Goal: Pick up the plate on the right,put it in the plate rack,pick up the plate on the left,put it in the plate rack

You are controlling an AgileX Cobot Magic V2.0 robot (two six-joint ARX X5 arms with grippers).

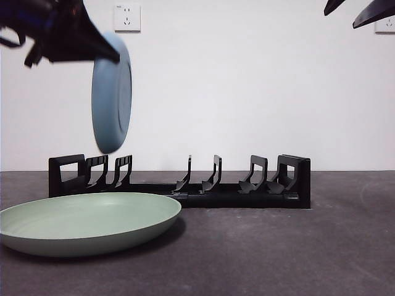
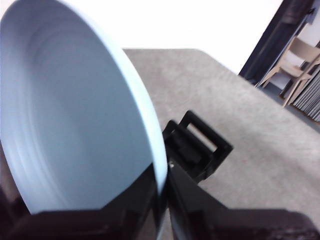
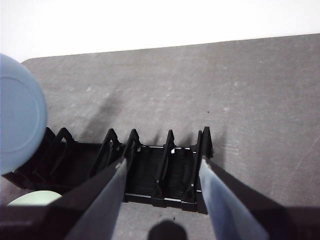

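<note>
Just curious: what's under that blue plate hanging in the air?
Below the blue plate, held by the left gripper, is the plate rack's end. No plate stands in its slots.

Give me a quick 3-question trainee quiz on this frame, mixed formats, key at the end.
1. True or false: the blue plate already stands in a slot of the plate rack.
2. Multiple choice: where is the green plate? A) flat on the table in front of the rack B) in the right gripper C) leaning on the wall
3. Fill in: the left gripper is shut on the rim of the ____ plate, while the right gripper hangs open above the rack.

Key
1. False: it hangs on edge in the air above the rack's end.
2. A
3. blue
</note>
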